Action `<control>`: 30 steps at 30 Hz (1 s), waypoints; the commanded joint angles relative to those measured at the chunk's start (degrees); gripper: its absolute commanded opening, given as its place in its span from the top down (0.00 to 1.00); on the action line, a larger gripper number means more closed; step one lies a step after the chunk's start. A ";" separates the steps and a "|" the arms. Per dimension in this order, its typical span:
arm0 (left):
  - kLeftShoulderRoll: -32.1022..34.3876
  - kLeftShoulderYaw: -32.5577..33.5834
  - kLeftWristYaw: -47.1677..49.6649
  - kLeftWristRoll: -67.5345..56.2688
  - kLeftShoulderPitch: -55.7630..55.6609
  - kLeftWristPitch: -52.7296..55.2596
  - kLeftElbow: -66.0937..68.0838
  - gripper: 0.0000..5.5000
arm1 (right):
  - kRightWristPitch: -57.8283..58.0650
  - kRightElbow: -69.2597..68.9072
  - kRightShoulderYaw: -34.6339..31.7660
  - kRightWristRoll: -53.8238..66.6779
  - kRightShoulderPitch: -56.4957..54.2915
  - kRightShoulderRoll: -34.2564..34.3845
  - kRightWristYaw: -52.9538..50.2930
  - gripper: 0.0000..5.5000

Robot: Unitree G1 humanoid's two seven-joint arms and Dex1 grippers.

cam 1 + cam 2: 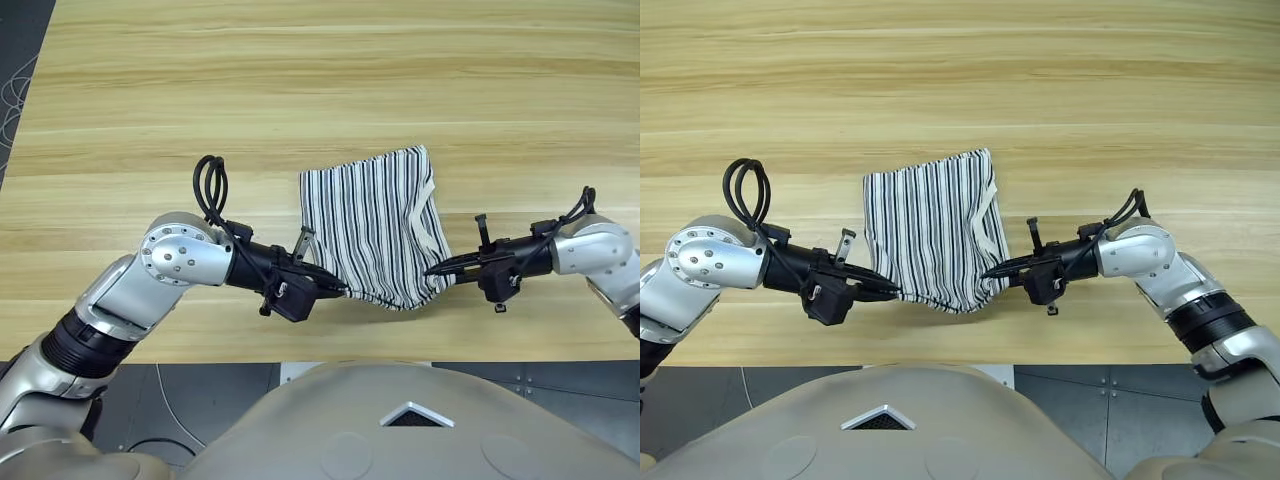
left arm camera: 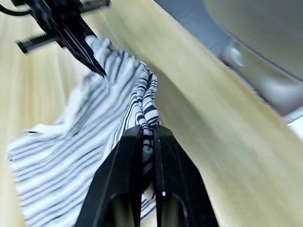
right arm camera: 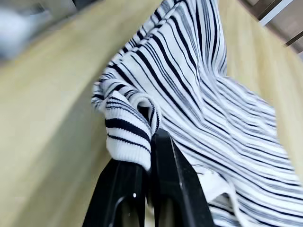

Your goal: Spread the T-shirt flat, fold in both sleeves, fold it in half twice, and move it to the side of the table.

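Cloth: the black-and-white striped knit T-shirt (image 1: 365, 220) lies folded into a compact, roughly rectangular bundle on the pale wood-grain table (image 1: 300, 80), close to the near edge and about midway across.
Long axis: runs from the near edge away from the robot, with the near end shifted a little to the robot's right; the stripes follow the same line.
White band: a plain white band (image 1: 428, 215) runs along the bundle's right side.
Left gripper: the black two-fingered left gripper (image 1: 340, 288) is at the near-left corner.
Left wrist view: the fingers (image 2: 128, 165) are nearly together, pinching a gathered fold of striped cloth — the head views also show this grip. The other arm's tips (image 2: 97, 71) grip the near-right corner of the bundle.
Right gripper: the black right gripper (image 1: 432, 270) is at the near-right corner.
Right wrist view: its fingers (image 3: 163, 161) are clamped on a rolled, ribbed hem — cloth fans out beyond.
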 commanded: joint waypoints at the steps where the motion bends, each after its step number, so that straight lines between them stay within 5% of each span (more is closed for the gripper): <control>1: 2.92 1.99 -2.88 -2.57 1.26 5.25 -1.85 0.96 | 6.88 -5.61 -4.03 5.80 2.27 -3.13 5.33 0.98; 5: 5.08 3.50 -4.91 -3.40 2.84 7.49 -1.33 0.96 | 11.96 -8.97 -8.77 8.75 4.06 -3.74 8.81 0.98; 14: -0.10 8.69 -4.97 -8.07 -3.53 8.21 4.44 0.96 | 12.04 -5.19 -17.12 5.43 1.77 6.63 6.14 0.98; 30: -9.34 8.89 -4.18 -0.40 -14.28 3.37 23.99 0.96 | 10.64 5.24 -20.71 -8.26 -3.32 16.99 -0.16 0.98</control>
